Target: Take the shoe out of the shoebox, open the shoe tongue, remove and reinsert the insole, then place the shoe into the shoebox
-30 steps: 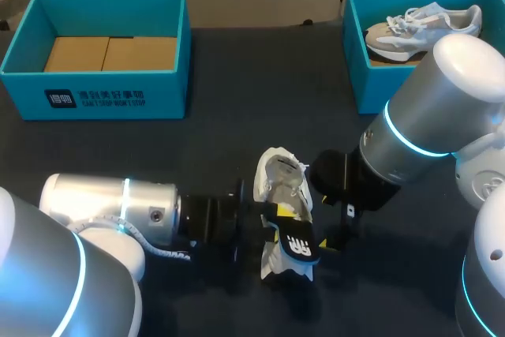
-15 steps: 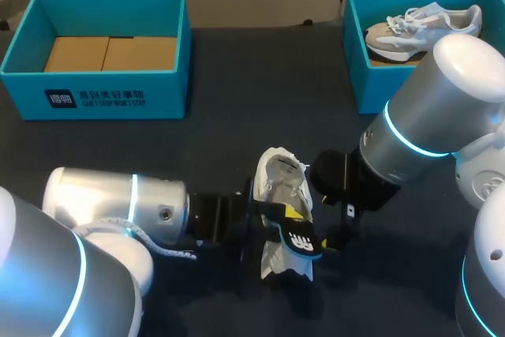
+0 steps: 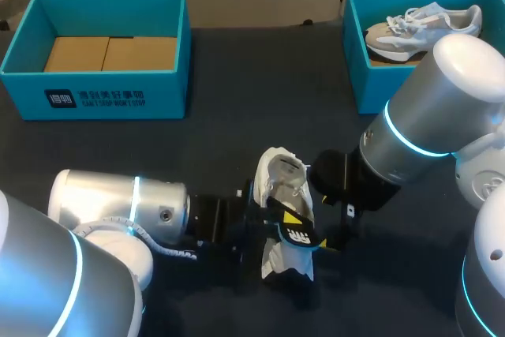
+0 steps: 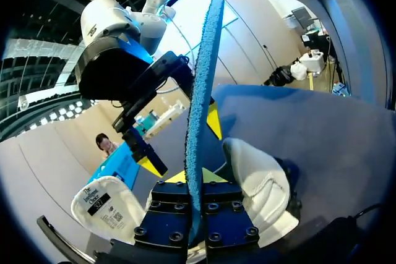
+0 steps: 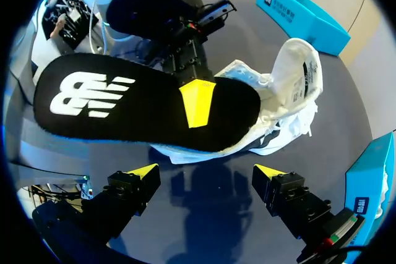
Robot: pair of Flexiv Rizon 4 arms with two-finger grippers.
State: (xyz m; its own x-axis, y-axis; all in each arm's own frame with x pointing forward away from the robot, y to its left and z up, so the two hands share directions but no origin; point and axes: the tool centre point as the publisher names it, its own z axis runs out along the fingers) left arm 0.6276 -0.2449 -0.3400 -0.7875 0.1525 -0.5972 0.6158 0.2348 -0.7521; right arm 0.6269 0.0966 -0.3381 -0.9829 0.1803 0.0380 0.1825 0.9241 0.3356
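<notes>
In the middle of the dark table [image 3: 213, 140] lies the white shoe [image 3: 278, 183], out of its box. Its tongue [image 5: 301, 69] sticks up. Just over the shoe is the black insole [image 5: 142, 106] w/ a white logo on top & a blue underside. It is out of the shoe. Can't tell if it touches the shoe anywhere. The L gripper [image 4: 199, 174] is pinched tight on the insole, one finger on each face. The R gripper [image 5: 204, 176] is just beside the shoe on the other side, fingers spread wide, nothing in them. At the back is the L box [image 3: 95, 100], blue, w/ brown card [image 3: 110, 53] inside. The R box [image 3: 359, 61], also blue, has a 2nd shoe [image 3: 422, 25] in it.
</notes>
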